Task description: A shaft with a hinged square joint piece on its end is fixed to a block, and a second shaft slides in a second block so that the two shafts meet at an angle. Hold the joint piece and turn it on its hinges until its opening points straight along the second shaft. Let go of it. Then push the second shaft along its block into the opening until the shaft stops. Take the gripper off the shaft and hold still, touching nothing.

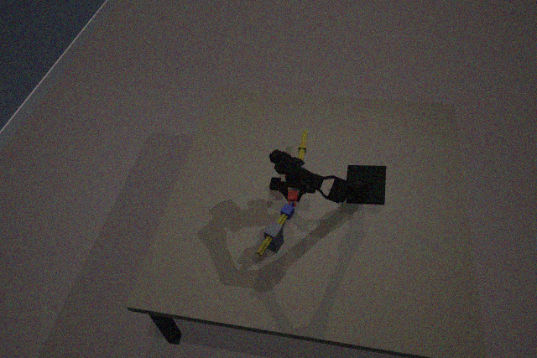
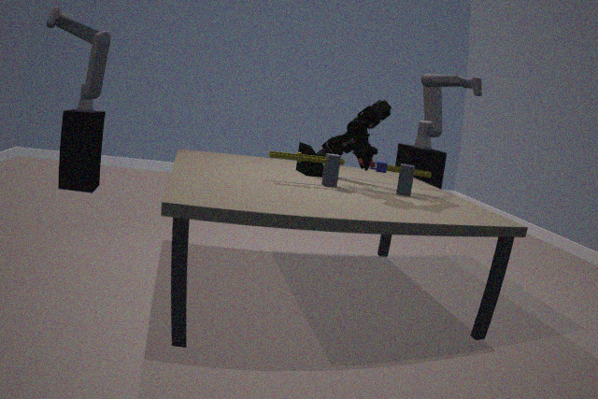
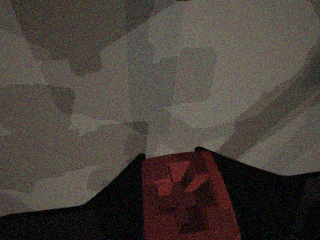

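My gripper (image 1: pixel 293 198) (image 3: pixel 170 155) is shut on the red joint piece (image 1: pixel 293 194) (image 3: pixel 151 220), one finger on each side. Its cross-shaped opening shows in the wrist view. The piece joins a blue part (image 1: pixel 287 210) (image 2: pixel 381 166) on the end of the first yellow shaft (image 1: pixel 260 251) (image 2: pixel 423 174), which is held by a grey block (image 1: pixel 273 229) (image 2: pixel 405 180). The second yellow shaft (image 1: pixel 304 135) (image 2: pixel 290 155) passes through the other grey block (image 2: pixel 331 171); its near end shows just past that block. In the top view the arm hides this block and end.
The arm's dark base (image 1: pixel 372 184) stands right of the shafts in the top view. A dark collar (image 1: pixel 302 149) sits around the second shaft. Two other grey arms (image 2: pixel 97 64) (image 2: pixel 432 106) stand on black pedestals beyond the table (image 2: pixel 217 192).
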`<state>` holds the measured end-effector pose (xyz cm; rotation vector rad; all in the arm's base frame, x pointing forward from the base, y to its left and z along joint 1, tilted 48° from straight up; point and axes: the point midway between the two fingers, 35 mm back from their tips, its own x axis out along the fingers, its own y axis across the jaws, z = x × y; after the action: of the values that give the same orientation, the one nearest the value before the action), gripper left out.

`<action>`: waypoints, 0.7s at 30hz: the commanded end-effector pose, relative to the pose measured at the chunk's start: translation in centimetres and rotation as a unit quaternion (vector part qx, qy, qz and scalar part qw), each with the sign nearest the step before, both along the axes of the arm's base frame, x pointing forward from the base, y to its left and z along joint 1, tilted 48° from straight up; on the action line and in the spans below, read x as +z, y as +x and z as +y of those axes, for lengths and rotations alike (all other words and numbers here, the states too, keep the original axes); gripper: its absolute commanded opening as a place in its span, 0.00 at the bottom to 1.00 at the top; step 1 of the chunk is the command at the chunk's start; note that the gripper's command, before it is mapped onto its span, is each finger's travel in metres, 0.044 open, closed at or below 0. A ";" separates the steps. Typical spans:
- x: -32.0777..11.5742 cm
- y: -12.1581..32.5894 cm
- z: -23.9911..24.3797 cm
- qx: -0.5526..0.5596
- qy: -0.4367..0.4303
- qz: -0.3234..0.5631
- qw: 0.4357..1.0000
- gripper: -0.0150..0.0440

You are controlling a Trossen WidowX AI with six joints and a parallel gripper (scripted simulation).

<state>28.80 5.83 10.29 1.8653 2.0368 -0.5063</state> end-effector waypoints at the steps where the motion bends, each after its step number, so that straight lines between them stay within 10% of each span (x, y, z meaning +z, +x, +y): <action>1: 0.0 0.0 0.0 0.000 0.000 0.000 1.000 0.50; 14: 0.0 0.0 0.0 0.000 0.000 0.000 1.000 0.99; 21: 0.0 0.0 0.0 0.000 0.000 0.000 1.000 1.00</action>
<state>28.80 5.83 10.29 1.8651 2.0370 -0.5065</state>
